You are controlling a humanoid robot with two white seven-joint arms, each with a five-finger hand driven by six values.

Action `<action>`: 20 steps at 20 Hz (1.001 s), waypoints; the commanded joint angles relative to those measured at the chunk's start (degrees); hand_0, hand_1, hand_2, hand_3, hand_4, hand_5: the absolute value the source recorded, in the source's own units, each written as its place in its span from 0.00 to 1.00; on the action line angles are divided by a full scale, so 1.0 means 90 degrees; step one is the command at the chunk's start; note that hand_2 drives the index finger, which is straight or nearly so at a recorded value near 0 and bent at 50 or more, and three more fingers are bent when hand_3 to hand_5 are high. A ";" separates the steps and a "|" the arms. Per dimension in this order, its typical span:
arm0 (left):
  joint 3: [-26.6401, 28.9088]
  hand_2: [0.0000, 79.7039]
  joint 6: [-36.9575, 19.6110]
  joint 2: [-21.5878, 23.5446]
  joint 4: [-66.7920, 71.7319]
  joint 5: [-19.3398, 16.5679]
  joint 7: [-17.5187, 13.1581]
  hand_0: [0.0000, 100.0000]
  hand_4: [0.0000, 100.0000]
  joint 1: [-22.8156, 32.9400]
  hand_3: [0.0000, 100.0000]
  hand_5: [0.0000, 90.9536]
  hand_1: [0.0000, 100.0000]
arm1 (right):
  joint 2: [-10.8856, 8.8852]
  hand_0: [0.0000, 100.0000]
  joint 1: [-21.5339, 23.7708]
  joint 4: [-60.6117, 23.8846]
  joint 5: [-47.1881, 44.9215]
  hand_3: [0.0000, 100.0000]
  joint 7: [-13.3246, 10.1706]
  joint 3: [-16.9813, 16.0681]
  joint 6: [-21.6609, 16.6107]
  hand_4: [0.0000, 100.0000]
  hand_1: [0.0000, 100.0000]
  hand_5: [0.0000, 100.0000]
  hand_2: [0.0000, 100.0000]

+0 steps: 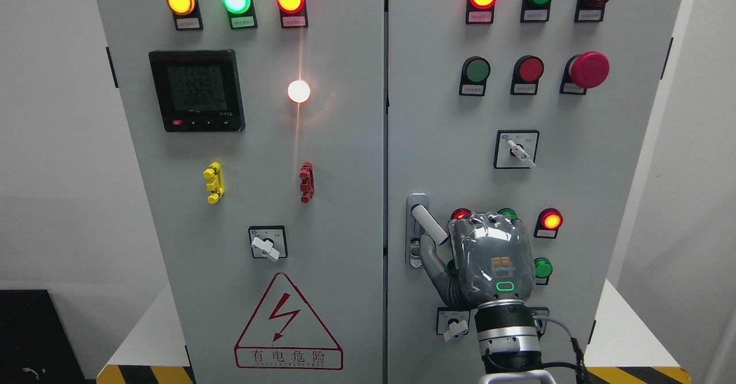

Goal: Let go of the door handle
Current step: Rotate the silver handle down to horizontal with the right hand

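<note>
A: Where is the door handle (428, 225) right now?

B: On the right-hand cabinet door (437, 114), close to its inner edge, toward seven o'clock of that door. The white lever is swung out from its silver plate and slants down toward four o'clock.

A: And the right hand (486, 260)?

B: Its arm comes up from the bottom edge, right of the middle. The back of the hand faces the camera, sitting at about four o'clock from the handle. The thumb reaches up toward eleven o'clock and lies just under the lever, touching or very nearly so. The other fingers (489, 223) are curled over at the top of the hand, just beside the lever's tip. I cannot tell whether they clasp it; the palm hides that side.

A: So is the release done?

B: I'd judge not yet, or only beginning. The hand is too close to call it clear. What is left: opening the fingers fully and drawing the hand away.

A: The left hand?

B: Not in view.
</note>
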 commanded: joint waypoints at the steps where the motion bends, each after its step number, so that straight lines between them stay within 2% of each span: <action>1: 0.0000 0.00 0.0001 0.0000 0.0000 0.0000 -0.0003 0.12 0.00 0.0127 0.00 0.00 0.56 | 0.0000 0.59 0.0001 -0.0019 0.0000 1.00 0.0003 -0.0029 0.0002 1.00 0.34 1.00 1.00; 20: 0.0000 0.00 0.0001 0.0000 0.0000 0.0000 -0.0003 0.12 0.00 0.0127 0.00 0.00 0.56 | 0.0000 0.60 -0.0009 -0.0068 0.0000 1.00 0.0003 -0.0107 0.0002 1.00 0.33 1.00 1.00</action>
